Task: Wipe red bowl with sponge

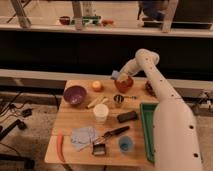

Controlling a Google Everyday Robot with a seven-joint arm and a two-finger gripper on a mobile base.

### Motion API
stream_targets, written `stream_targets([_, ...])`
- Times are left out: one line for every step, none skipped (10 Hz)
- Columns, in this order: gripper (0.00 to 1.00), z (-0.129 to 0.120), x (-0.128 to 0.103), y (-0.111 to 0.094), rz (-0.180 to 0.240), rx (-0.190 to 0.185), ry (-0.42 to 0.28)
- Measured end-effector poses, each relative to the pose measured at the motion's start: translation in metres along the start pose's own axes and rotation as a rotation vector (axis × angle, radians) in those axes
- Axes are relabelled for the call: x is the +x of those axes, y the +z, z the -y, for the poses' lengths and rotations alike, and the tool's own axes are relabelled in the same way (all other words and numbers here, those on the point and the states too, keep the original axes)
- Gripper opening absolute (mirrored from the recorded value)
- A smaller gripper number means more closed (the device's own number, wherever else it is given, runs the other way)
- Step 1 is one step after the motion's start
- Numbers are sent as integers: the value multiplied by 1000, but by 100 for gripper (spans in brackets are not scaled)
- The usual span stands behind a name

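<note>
The red bowl (124,85) stands upright near the far edge of the wooden table (75,120), right of centre. My gripper (119,76) comes down from the white arm (146,59) and sits at the bowl's far-left rim. It is shut on a blue and yellow sponge (116,75), which touches or hangs just over the rim. The inside of the bowl is partly hidden by the gripper.
On the table stand a purple bowl (74,94), an orange (96,86), a white cup (101,113), a metal cup (118,100), a black block (127,117), a blue cup (125,144), a blue cloth (82,136) and a red pepper (60,146). A green tray (148,131) lies at the right.
</note>
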Motion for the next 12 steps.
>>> stream_targets([6, 0, 7, -5, -4, 11, 7])
stream_targets([6, 2, 16, -10, -10, 24, 13])
stream_targets([6, 4, 21, -12, -12, 33, 18])
stream_targets([6, 5, 27, -12, -15, 39, 24])
stream_targets([6, 7, 29, -12, -15, 41, 25])
stream_targets([6, 7, 28, -8, -12, 40, 19])
stream_targets([6, 7, 25, -5, -9, 37, 13])
stream_targets([6, 8, 23, -1, -5, 34, 4])
stream_targets([6, 9, 22, 1, -4, 34, 0])
stream_targets([6, 9, 22, 2, -2, 33, -1])
stream_targets([8, 9, 23, 1, -4, 34, -1])
stream_targets([17, 9, 24, 1, -4, 35, 0])
